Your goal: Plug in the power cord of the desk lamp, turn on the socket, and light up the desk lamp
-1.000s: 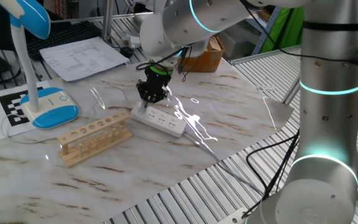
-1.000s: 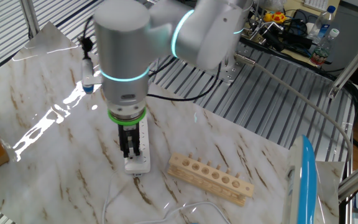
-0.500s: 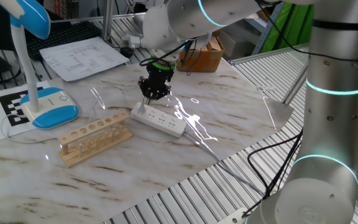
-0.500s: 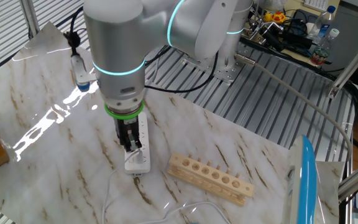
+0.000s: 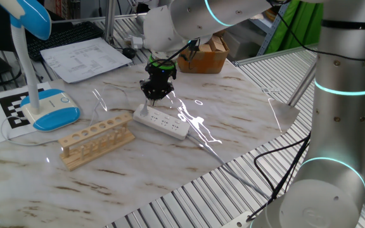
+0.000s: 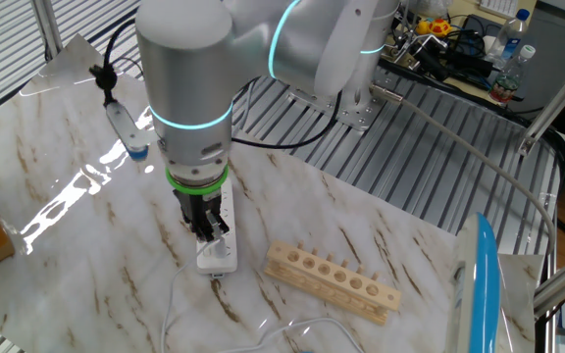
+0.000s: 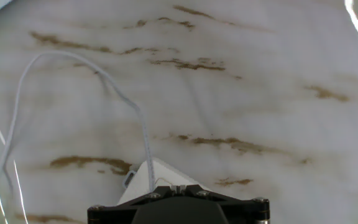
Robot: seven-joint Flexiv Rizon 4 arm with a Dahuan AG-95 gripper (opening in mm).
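The socket [image 5: 162,122], a long white power strip, lies mid-table; it also shows in the other fixed view [image 6: 218,251] and its end shows in the hand view [image 7: 146,178]. My gripper [image 5: 155,96] hangs just above that end, fingers together and nothing seen between them; it also shows in the other fixed view [image 6: 207,228] and the hand view [image 7: 176,186]. The thin white power cord [image 7: 21,99] loops over the marble and runs onto the strip's end, under my fingers; its plug can be seen there. The desk lamp [image 5: 48,108] stands at the far left, its blue head [image 5: 34,16] up high.
A wooden rack with a row of holes [image 5: 96,139] lies between the lamp and the strip, and shows in the other fixed view [image 6: 333,280]. Papers [image 5: 87,58] and a cardboard box [image 5: 208,58] sit at the back. The slatted table edge [image 5: 189,190] runs along the front.
My gripper has turned a little but stayed about where it was. The strip, cord and lamp have not moved.
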